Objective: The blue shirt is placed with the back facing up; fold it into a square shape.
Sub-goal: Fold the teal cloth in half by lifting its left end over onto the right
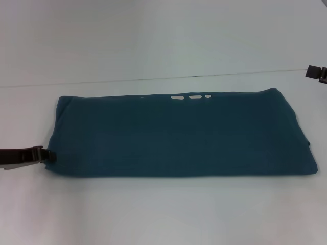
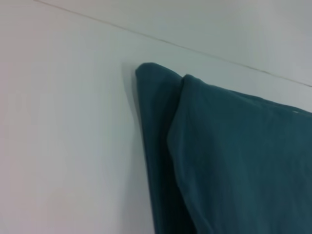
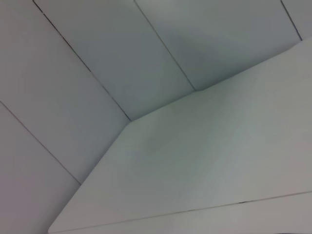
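Item: blue shirt (image 1: 179,135), lying on bench (image 1: 163,214) as a wide folded band. My left pincer (image 1: 48,154) touches its left end; grip state: cannot tell. Right pincer (image 1: 318,73) lifted far right. Next, I judge: end-over-end fold, needing a secure edge grasp.

Even, bright, diffuse light; soft blur throughout; faint shadow beside blue shirt (image 2: 229,161).

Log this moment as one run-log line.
blue shirt: folded into wide band on table | left tool: at shirt's left corner | right tool: far right, off shirt
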`<action>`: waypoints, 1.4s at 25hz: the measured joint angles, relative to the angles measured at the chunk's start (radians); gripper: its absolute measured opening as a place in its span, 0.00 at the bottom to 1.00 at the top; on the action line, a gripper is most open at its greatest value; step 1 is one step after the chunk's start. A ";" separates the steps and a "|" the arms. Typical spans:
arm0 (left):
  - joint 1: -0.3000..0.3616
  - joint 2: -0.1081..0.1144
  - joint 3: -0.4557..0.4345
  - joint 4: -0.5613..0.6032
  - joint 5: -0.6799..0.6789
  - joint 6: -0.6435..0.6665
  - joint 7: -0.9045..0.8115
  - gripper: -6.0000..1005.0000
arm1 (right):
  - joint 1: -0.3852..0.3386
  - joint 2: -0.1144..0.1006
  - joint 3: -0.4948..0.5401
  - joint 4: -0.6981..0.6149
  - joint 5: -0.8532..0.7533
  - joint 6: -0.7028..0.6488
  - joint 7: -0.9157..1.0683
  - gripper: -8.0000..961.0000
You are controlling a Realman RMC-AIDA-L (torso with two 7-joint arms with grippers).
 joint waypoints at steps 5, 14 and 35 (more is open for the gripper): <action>0.000 -0.001 0.004 0.001 0.001 0.011 0.000 0.16 | -0.002 0.000 0.004 0.002 0.000 -0.001 -0.002 0.94; 0.015 0.000 0.006 0.020 0.001 0.031 0.000 0.01 | -0.008 0.000 0.004 0.007 -0.003 -0.001 -0.005 0.94; 0.117 0.044 -0.188 0.133 0.056 0.085 0.052 0.01 | 0.015 0.045 -0.003 0.010 0.001 0.037 -0.006 0.94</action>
